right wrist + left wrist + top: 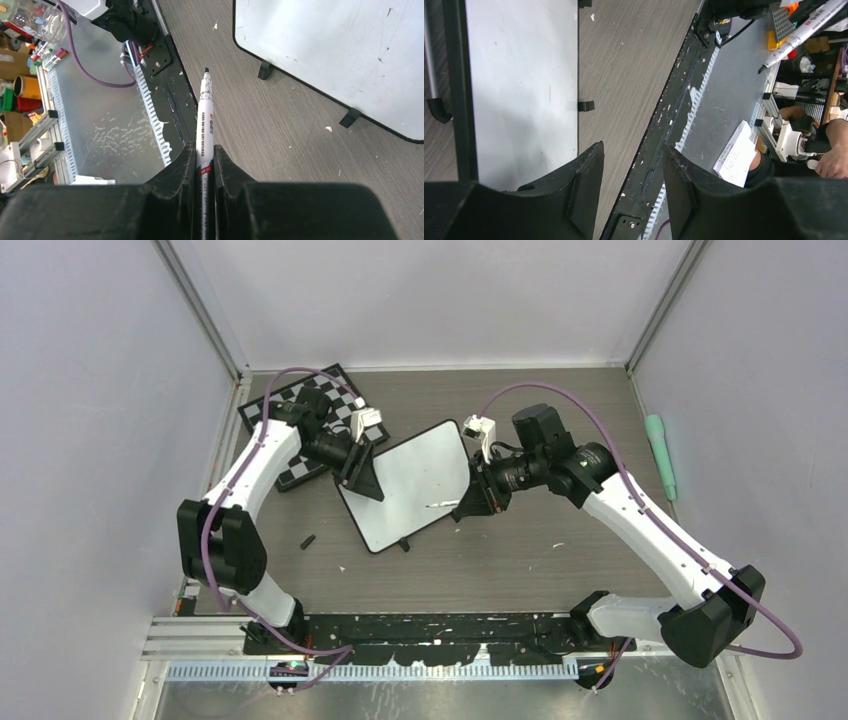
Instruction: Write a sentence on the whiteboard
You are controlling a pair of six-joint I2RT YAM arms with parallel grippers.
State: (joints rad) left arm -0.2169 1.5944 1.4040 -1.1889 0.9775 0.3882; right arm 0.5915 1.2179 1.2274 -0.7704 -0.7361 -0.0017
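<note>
**Centre of the table: whiteboard lying flat, marker gripped on the right**

1. Whiteboard [415, 475]. It lies flat on the wood-grain table [530, 560], turned diagonally between the two arms. The frame is thin and black with rounded corners. Small black feet [350, 118] jut out from its near edge. The writing surface is white, with only faint specks and hairline smudges in both wrist views.

2. Left gripper [631, 192]. It is positioned at the whiteboard's left edge. The jaws stand moderately apart and nothing lies between them. In the left wrist view one finger [584, 185] sits over the board's framed edge. The gap itself looks down on bare table beside the board. That finger does not touch the frame.

3. Right gripper [204, 156]. It is positioned at the whiteboard's right edge. The jaws are closed tight on a white marker [205, 117], which is held by its barrel. The dark tip is uncapped and points away from the wrist. From overhead the marker crosses the board's right-hand portion. In the right wrist view the tip hangs in the air, clear of the board.

4. Other items. A black-and-white chessboard [300, 405] lies at the far left, partly under the left arm. Contact with the whiteboard cannot be determined. A small black piece [308, 540] lies on the table near the board's near-left side. A pale green cylinder [660, 455] rests well apart at the right edge.
</note>
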